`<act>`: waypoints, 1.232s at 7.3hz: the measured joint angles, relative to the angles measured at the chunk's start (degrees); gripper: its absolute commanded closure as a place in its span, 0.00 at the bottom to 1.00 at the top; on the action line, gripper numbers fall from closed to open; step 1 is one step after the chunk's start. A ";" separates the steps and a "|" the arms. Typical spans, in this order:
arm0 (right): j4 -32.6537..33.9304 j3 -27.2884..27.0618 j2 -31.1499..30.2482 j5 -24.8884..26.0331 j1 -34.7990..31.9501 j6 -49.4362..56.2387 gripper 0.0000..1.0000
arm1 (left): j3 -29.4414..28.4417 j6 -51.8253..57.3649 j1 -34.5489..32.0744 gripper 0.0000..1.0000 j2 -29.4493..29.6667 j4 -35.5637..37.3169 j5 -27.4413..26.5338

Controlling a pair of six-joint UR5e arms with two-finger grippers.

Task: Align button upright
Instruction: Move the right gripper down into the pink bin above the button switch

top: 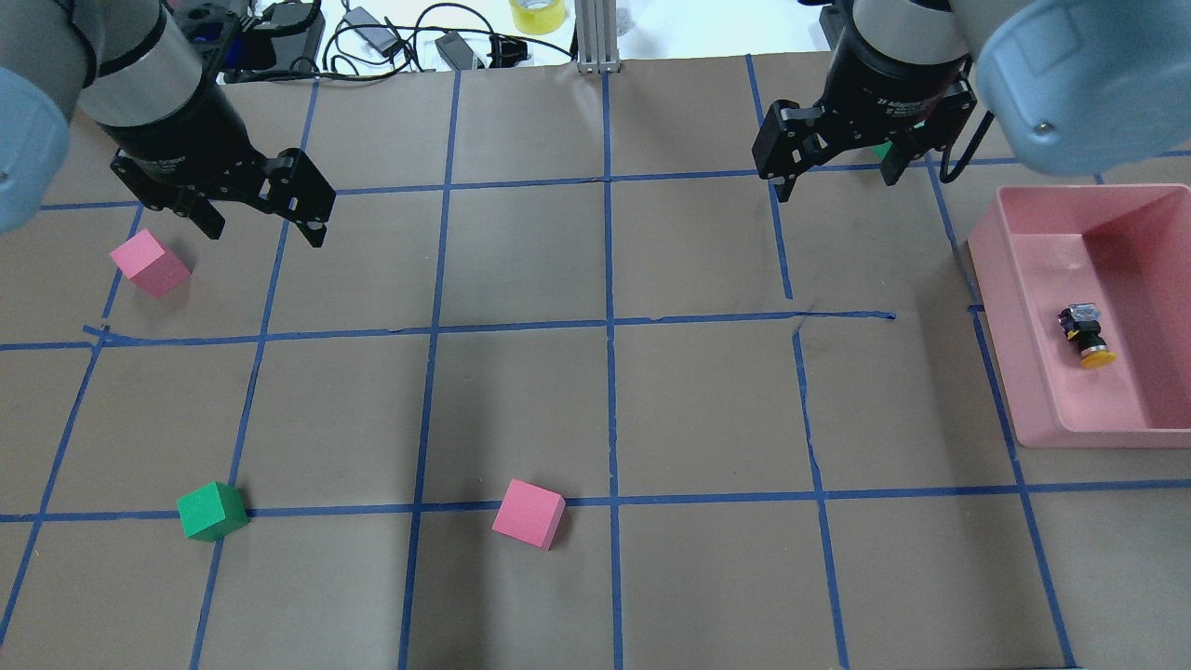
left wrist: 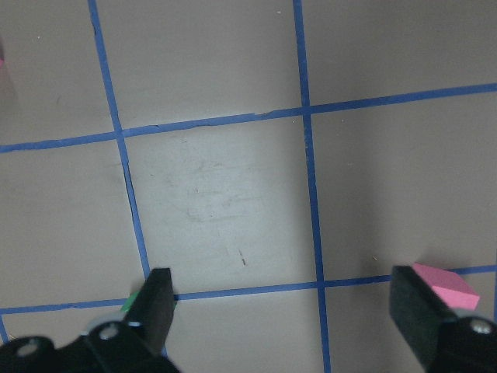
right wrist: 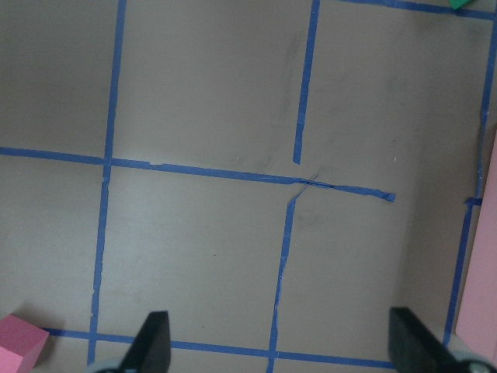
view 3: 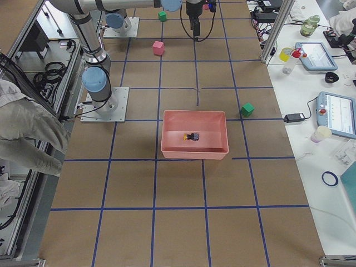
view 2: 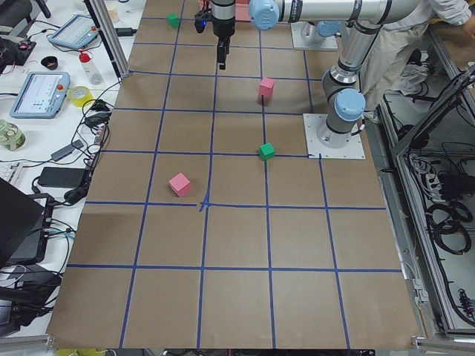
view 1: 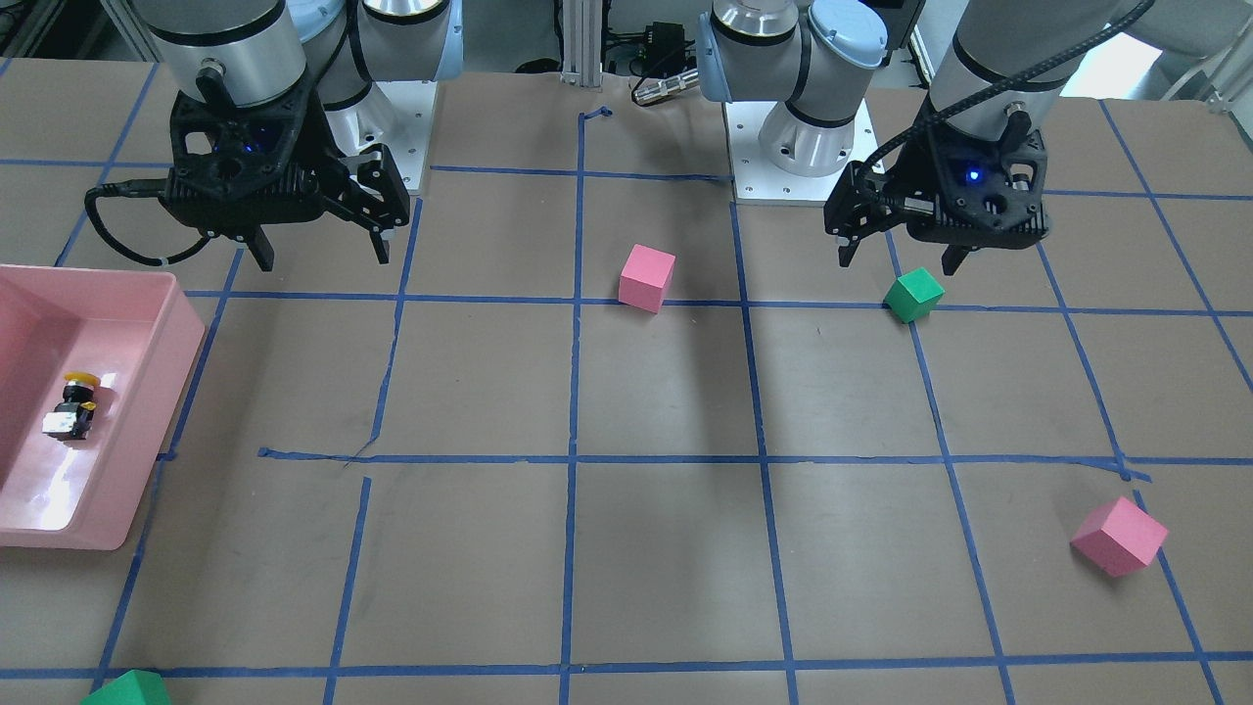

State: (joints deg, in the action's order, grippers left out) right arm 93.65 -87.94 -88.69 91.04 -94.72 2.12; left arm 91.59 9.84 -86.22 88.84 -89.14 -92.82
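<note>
The button (top: 1084, 334) lies on its side on the floor of the pink bin (top: 1023, 279) at the table's right end. It has a yellow cap, a black body and a whitish base. It also shows in the front view (view 1: 73, 403) and the right-side view (view 3: 192, 137). My right gripper (top: 835, 183) is open and empty, up above the table, left of the bin and well away from the button. The button does not show in its wrist view. My left gripper (top: 265, 231) is open and empty above the table's left side; its own view (left wrist: 280, 273) shows bare table between its fingers.
A pink cube (top: 149, 263) lies just left of my left gripper. A green cube (top: 212, 511) and another pink cube (top: 528, 513) lie near the robot's side. One more green cube (view 1: 127, 690) lies at the far edge near the bin.
</note>
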 measured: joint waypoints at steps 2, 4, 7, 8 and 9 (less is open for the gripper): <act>0.32 -0.25 0.01 0.14 0.11 -0.24 0.00 | 0.07 0.00 0.00 0.00 -0.15 -0.27 -0.09; 0.45 -0.49 0.03 0.11 2.10 -0.25 0.00 | 0.08 0.00 0.00 0.00 -0.19 -0.31 -0.14; 0.77 -2.43 0.94 0.20 14.42 11.92 0.00 | 0.14 0.08 0.00 0.00 -0.16 -0.28 -0.22; 2.20 -4.22 1.86 0.09 20.22 16.19 0.00 | 0.15 0.08 0.00 0.00 -0.16 -0.26 -0.23; 6.48 -6.85 3.56 0.09 25.82 19.47 0.00 | 0.16 0.09 0.00 0.00 -0.16 -0.25 -0.20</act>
State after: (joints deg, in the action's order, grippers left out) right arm 100.13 -94.79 -85.13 91.13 -68.90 21.59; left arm 91.75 9.93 -86.22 88.68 -89.39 -93.02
